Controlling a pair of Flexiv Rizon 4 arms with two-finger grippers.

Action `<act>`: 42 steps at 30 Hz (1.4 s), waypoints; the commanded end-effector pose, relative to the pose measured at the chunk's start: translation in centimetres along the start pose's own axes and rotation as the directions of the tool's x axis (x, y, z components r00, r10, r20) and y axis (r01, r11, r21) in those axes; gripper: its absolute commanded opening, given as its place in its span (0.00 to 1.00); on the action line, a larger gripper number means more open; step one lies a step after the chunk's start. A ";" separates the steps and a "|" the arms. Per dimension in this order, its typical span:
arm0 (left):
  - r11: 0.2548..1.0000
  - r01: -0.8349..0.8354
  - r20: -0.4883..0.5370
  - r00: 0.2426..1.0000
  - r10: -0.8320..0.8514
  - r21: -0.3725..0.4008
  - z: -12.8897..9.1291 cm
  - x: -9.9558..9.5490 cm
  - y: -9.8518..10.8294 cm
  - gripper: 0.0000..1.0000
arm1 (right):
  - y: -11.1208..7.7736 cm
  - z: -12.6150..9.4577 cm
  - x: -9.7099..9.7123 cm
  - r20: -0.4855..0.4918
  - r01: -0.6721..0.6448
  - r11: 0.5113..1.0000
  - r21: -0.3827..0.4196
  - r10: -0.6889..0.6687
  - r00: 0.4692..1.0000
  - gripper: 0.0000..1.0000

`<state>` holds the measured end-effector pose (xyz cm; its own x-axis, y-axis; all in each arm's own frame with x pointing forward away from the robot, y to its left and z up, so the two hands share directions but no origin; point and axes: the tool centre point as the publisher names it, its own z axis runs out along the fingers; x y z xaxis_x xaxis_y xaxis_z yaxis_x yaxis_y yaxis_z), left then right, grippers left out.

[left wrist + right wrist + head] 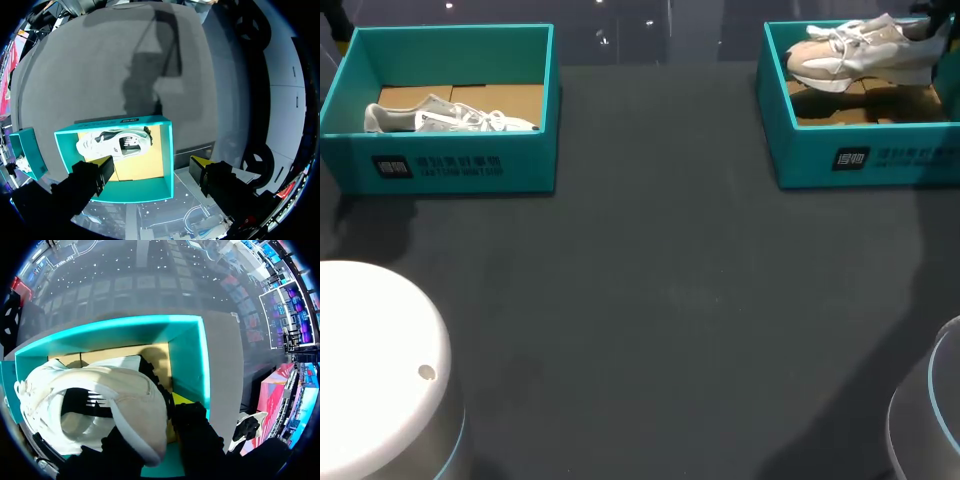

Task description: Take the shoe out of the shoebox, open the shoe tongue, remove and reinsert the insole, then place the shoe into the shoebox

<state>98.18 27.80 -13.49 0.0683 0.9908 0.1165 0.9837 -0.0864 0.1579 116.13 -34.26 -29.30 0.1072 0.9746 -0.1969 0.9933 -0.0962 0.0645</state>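
My left gripper (151, 164), black with yellow fingertips, hangs spread wide, pointing down; my right gripper (150, 425) pinches the beige-and-white sneaker (90, 390) at its heel.

- Left shoebox (470, 150): dark logo block and two lines of print on the front wall; too small to read.
- Right shoebox (800, 150): same marking; unreadable.

The shoe (132, 405) hides one right jaw, and its shoebox (810, 150) is cropped.

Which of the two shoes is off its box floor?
The beige shoe in the right shoebox, raised to rim height; the white shoe lies flat in the left shoebox.
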 end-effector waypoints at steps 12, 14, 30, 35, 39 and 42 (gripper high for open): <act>1.000 -0.001 -0.002 1.000 0.001 -0.002 0.0 0.0 -0.1 1.00 | -0.6 -8.0 -3.3 0.092 0.003 0.999 -0.054 0.002 0.996 0.00; 1.000 -0.001 -0.002 1.000 0.001 -0.002 0.0 0.0 -0.1 1.00 | -0.9 -9.2 -3.3 0.101 0.011 0.998 -0.068 -0.004 0.995 0.00; 1.000 -0.001 -0.002 1.000 0.001 -0.002 0.0 0.0 -0.1 1.00 | -2.3 -18.2 -5.1 0.136 0.012 0.989 -0.145 0.008 0.991 0.00; 1.000 -0.001 -0.002 1.000 0.001 -0.002 0.0 0.0 -0.1 1.00 | -3.5 -20.1 -4.9 0.146 -0.005 0.988 -0.156 0.028 0.989 0.00; 1.000 -0.001 -0.002 1.000 0.001 -0.002 0.0 0.0 -0.1 1.00 | -5.4 -21.1 -3.8 0.155 -0.009 0.986 -0.166 0.035 0.987 0.00; 1.000 -0.001 -0.002 1.000 0.001 -0.002 0.0 0.0 -0.1 1.00 | -7.2 -21.7 -2.7 0.160 -0.010 0.986 -0.168 0.037 0.986 0.00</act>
<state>98.18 27.80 -13.49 0.0684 0.9908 0.1165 0.9837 -0.0865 0.1579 110.34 -33.21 -9.24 0.1439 0.9308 -0.3361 0.9815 -0.0910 0.1682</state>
